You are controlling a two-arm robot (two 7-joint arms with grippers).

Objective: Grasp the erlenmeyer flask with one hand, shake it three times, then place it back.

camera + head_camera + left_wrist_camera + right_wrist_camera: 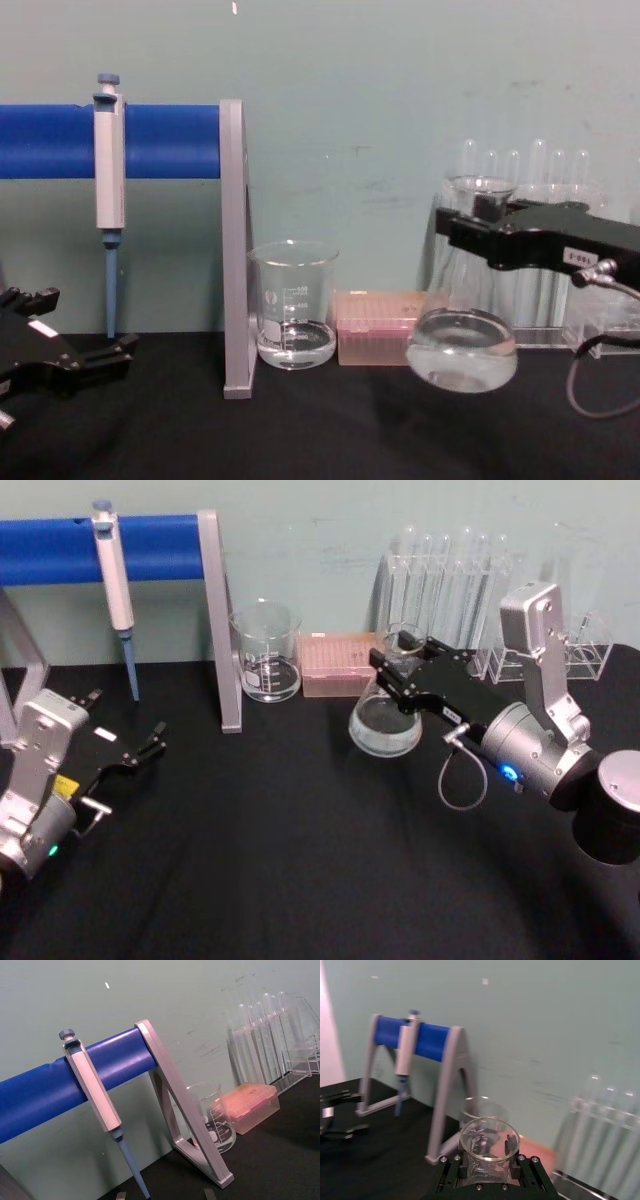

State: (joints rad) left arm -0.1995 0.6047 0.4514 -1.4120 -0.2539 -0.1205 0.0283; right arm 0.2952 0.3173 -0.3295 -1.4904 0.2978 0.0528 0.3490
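flask (461,350) clear, conical, little liquid, tilted | right gripper (402,660) clenched on neck | left gripper (125,720) released

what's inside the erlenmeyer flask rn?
A little clear liquid sits in the base of the erlenmeyer flask. The right gripper, shut on the neck, covers the inside there.

backdrop: plain pale green wall (400,90), faint scuffs, a small white mark (234,8) near its top | surface: matte black table (300,870) meeting the wall at the back | light: even, soft
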